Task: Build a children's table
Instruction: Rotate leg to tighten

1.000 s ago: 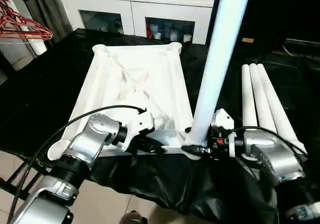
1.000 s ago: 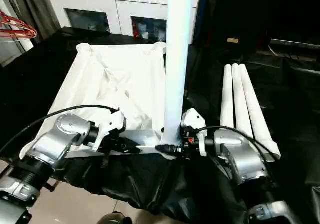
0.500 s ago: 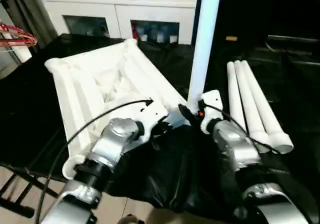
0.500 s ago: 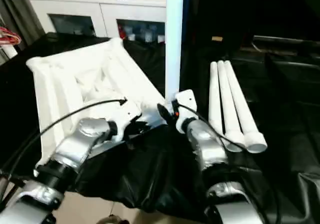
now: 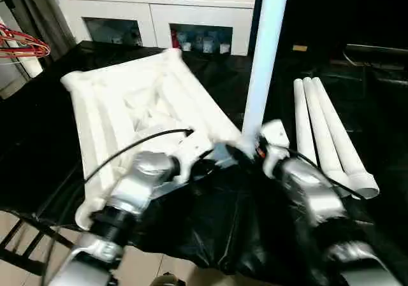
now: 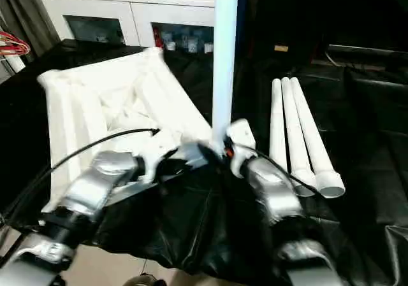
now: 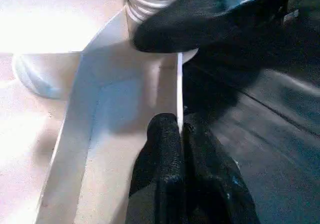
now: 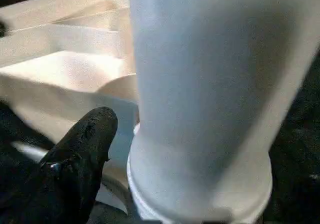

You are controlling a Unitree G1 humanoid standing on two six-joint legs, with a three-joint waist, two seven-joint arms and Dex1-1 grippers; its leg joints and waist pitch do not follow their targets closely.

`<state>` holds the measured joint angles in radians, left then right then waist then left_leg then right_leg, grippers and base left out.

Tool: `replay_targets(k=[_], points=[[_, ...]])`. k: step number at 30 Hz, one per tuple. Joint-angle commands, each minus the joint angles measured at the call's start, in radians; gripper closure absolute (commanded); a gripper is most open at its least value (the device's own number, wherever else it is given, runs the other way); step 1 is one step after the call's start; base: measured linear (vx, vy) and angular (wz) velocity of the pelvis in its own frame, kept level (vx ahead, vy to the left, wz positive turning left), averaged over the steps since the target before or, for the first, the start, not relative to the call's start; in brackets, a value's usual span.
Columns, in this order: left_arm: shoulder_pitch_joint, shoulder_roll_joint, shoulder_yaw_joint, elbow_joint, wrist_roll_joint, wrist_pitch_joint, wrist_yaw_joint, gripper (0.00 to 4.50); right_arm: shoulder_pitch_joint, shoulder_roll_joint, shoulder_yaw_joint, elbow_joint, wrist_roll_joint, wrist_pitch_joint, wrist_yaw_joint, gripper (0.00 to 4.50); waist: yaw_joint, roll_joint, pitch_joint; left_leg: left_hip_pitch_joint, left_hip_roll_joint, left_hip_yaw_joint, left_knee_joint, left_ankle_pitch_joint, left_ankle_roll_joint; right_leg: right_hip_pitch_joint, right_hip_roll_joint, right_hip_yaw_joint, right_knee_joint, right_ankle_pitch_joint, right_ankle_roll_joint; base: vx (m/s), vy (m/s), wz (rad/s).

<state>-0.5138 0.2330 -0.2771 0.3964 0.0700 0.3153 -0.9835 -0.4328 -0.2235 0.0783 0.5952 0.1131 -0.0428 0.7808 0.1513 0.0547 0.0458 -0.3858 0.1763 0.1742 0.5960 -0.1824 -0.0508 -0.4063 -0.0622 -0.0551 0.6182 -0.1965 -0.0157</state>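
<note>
step in hand: seating the upright leg [image 5: 264, 57] in the corner socket [image 8: 150, 194] of the tabletop [image 5: 134, 107]; judged best kept vertical while the top is held steady.
left tool [image 7: 177, 134]: closed, pinching the top's thin rim beside that socket.
right tool [image 8: 82, 149]: at the leg's base; cannot tell its opening.
spare legs [image 5: 325, 133]: three, on the table beyond the right tool.
cabinet [image 5: 159, 12]: small items behind glass.

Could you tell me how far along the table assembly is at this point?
Done: one leg stands upright in a corner socket of the upturned table top. In hand: the left gripper is shut on the top's rim, and the right gripper sits at the leg's base. Left: three legs lie side by side on the black cloth, not yet fitted.
</note>
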Motion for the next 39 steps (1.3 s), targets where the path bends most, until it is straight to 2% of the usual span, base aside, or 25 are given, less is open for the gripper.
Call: replay_targets(k=[1,4,9,14,16,19,20,22,23,24,27,29,30,31,32,33,35,36,39], points=[[-0.025,-0.005,-0.027,-0.017,-0.056,-0.066,-0.079,4.5,0.025,-0.009,0.098,-0.086,0.035,0.03,0.169,0.48,0.004,-0.009,-0.065,0.012,0.057,-0.022,-0.065,-0.154,0.097,0.051,-0.088,0.045,-0.073,-0.121,-0.206,0.0,0.0,0.0],[-0.038,0.025,-0.029,0.006,-0.06,-0.083,-0.129,4.5,0.049,-0.055,0.101,-0.139,0.054,0.061,0.256,0.48,0.007,-0.01,-0.064,0.013,0.058,-0.021,-0.065,-0.168,0.093,0.05,-0.088,0.044,-0.074,-0.137,-0.213,0.0,0.0,0.0],[-0.077,0.085,-0.032,0.098,-0.043,-0.145,-0.209,4.5,0.086,-0.142,0.133,-0.241,0.087,0.126,0.391,0.48,0.027,-0.011,-0.065,0.018,0.061,-0.02,-0.063,-0.165,0.094,0.046,-0.089,0.046,-0.074,-0.148,-0.208,0.0,0.0,0.0],[-0.095,0.104,-0.033,0.142,-0.037,-0.169,-0.234,4.5,0.088,-0.155,0.141,-0.263,0.096,0.16,0.422,0.64,0.028,-0.011,-0.066,0.015,0.061,-0.022,-0.065,-0.168,0.08,0.048,-0.093,0.045,-0.073,-0.151,-0.216,0.0,0.0,0.0],[-0.103,0.115,-0.035,0.162,-0.034,-0.183,-0.243,4.5,0.088,-0.158,0.145,-0.271,0.097,0.172,0.432,0.9,0.03,-0.012,-0.067,0.015,0.061,-0.021,-0.063,-0.159,0.08,0.048,-0.092,0.045,-0.07,-0.139,-0.214,0.0,0.0,0.0],[-0.113,0.122,-0.034,0.187,-0.037,-0.201,-0.252,4.5,0.088,-0.157,0.145,-0.286,0.102,0.194,0.437,1.07,0.035,-0.012,-0.068,0.014,0.061,-0.021,-0.062,-0.149,0.08,0.048,-0.093,0.044,-0.069,-0.131,-0.215,0.0,0.0,0.0],[-0.11,0.121,-0.032,0.184,-0.04,-0.201,-0.251,4.5,0.088,-0.151,0.146,-0.284,0.101,0.196,0.431,1.07,0.037,-0.012,-0.068,0.014,0.062,-0.022,-0.062,-0.148,0.078,0.048,-0.094,0.044,-0.068,-0.131,-0.215,0.0,0.0,0.0],[-0.102,0.116,-0.029,0.174,-0.043,-0.198,-0.244,4.5,0.088,-0.14,0.147,-0.275,0.098,0.194,0.415,1.35,0.041,-0.012,-0.069,0.015,0.064,-0.021,-0.062,-0.15,0.074,0.047,-0.095,0.044,-0.067,-0.132,-0.217,0.0,0.0,0.0],[-0.095,0.109,-0.026,0.164,-0.046,-0.196,-0.234,4.5,0.088,-0.128,0.146,-0.265,0.094,0.193,0.396,1.37,0.041,-0.016,-0.069,0.016,0.063,-0.021,-0.062,-0.147,0.074,0.047,-0.094,0.044,-0.068,-0.129,-0.216,0.0,0.0,0.0],[-0.092,0.105,-0.025,0.16,-0.048,-0.196,-0.23,4.5,0.088,-0.123,0.146,-0.26,0.091,0.194,0.386,1.42,0.043,-0.013,-0.069,0.016,0.063,-0.021,-0.062,-0.144,0.073,0.046,-0.095,0.044,-0.067,-0.128,-0.217,0.0,0.0,0.0],[-0.086,0.091,-0.018,0.149,-0.056,-0.184,-0.206,4.5,0.082,-0.097,0.137,-0.236,0.079,0.2,0.333,1.67,0.039,-0.014,-0.066,0.013,0.062,-0.022,-0.066,-0.159,0.062,0.048,-0.096,0.043,-0.07,-0.161,-0.21,0.0,0.0,0.0],[-0.078,0.07,-0.01,0.135,-0.06,-0.168,-0.163,4.5,0.071,-0.066,0.134,-0.2,0.047,0.198,0.26,1.71,0.037,-0.014,-0.065,0.016,0.063,-0.021,-0.067,-0.175,0.054,0.045,-0.096,0.044,-0.072,-0.184,-0.206,0.0,0.0,0.0],[-0.072,0.04,0.0,0.125,-0.051,-0.148,-0.092,4.5,0.045,-0.02,0.121,-0.129,0.003,0.173,0.139,1.74,0.03,-0.013,-0.06,0.017,0.06,-0.023,-0.073,-0.213,0.036,0.044,-0.099,0.044,-0.08,-0.249,-0.199,0.0,0.0,0.0],[-0.072,0.033,0.003,0.123,-0.048,-0.142,-0.075,4.5,0.039,-0.01,0.117,-0.112,-0.005,0.167,0.111,1.74,0.025,-0.015,-0.06,0.017,0.061,-0.024,-0.074,-0.221,0.024,0.044,-0.1,0.044,-0.08,-0.27,-0.195,0.0,0.0,0.0],[-0.069,-0.004,0.012,0.115,-0.034,-0.11,0.008,4.5,0.002,0.04,0.089,-0.027,-0.034,0.151,-0.031,1.75,0.012,-0.014,-0.057,0.019,0.059,-0.026,-0.079,-0.238,0.004,0.043,-0.102,0.043,-0.085,-0.304,-0.194,0.0,0.0,0.0],[-0.068,-0.018,0.015,0.112,-0.029,-0.098,0.036,4.5,-0.011,0.058,0.077,0.002,-0.04,0.153,-0.08,1.75,-0.002,-0.013,-0.055,0.019,0.058,-0.028,-0.082,-0.252,-0.011,0.044,-0.101,0.042,-0.087,-0.331,-0.19,0.0,0.0,0.0],[-0.063,-0.046,0.02,0.097,-0.024,-0.076,0.08,4.5,-0.033,0.088,0.06,0.047,-0.042,0.153,-0.154,1.75,-0.006,-0.015,-0.056,0.024,0.056,-0.027,-0.081,-0.266,-0.01,0.043,-0.101,0.042,-0.093,-0.355,-0.178,0.0,0.0,0.0],[-0.056,-0.075,0.023,0.076,-0.023,-0.052,0.115,4.5,-0.056,0.116,0.044,0.088,-0.045,0.152,-0.223,1.75,-0.01,-0.015,-0.054,0.025,0.056,-0.024,-0.081,-0.266,0.001,0.041,-0.1,0.044,-0.097,-0.348,-0.171,0.0,0.0,0.0],[-0.038,-0.122,0.014,0.029,-0.02,-0.014,0.161,4.5,-0.105,0.167,0.015,0.172,-0.063,0.133,-0.351,1.76,-0.011,-0.013,-0.057,0.021,0.055,-0.026,-0.082,-0.247,0.007,0.045,-0.1,0.04,-0.096,-0.345,-0.16,0.0,0.0,0.0]])
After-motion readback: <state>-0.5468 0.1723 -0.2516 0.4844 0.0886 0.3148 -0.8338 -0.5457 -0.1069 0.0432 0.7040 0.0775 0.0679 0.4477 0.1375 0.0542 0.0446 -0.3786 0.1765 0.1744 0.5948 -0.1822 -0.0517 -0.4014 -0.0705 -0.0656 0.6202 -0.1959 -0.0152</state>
